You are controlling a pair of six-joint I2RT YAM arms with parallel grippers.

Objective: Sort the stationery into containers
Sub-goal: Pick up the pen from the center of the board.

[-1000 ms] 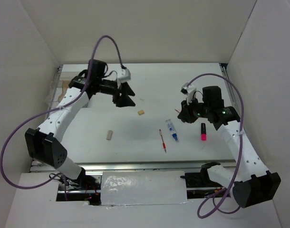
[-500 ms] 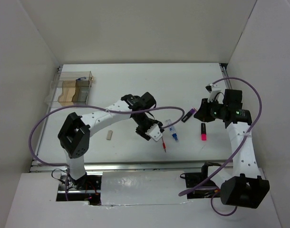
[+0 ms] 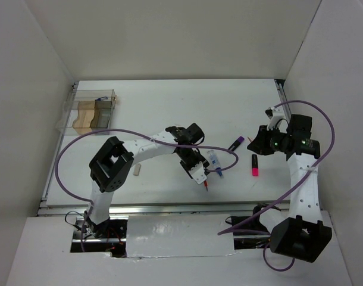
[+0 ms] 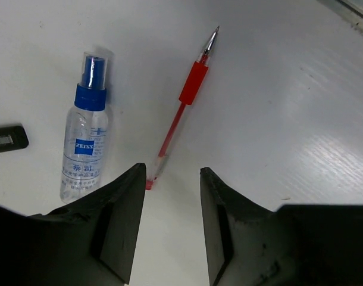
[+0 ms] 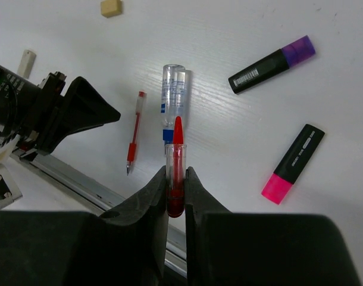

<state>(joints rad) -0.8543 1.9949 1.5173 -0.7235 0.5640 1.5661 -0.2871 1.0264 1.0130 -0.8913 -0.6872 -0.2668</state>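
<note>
White tabletop w/ white walls; clear box far-left corner

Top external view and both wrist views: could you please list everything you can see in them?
red pen: one, red, lying on the table, one end below the left gripper
spray bottle: one, clear with blue cap, lying beside the red pen
purple marker: one, black and purple, right of the bottle
pink marker: one, black and pink, near the purple marker
eraser blocks: two, tan, left of the pen
clear box: one, far left corner, tan and brown blocks inside
pen-like piece: one, red and clear, in the right gripper
table: one, white
left gripper: open
right gripper: shut on the pen-like piece
</note>
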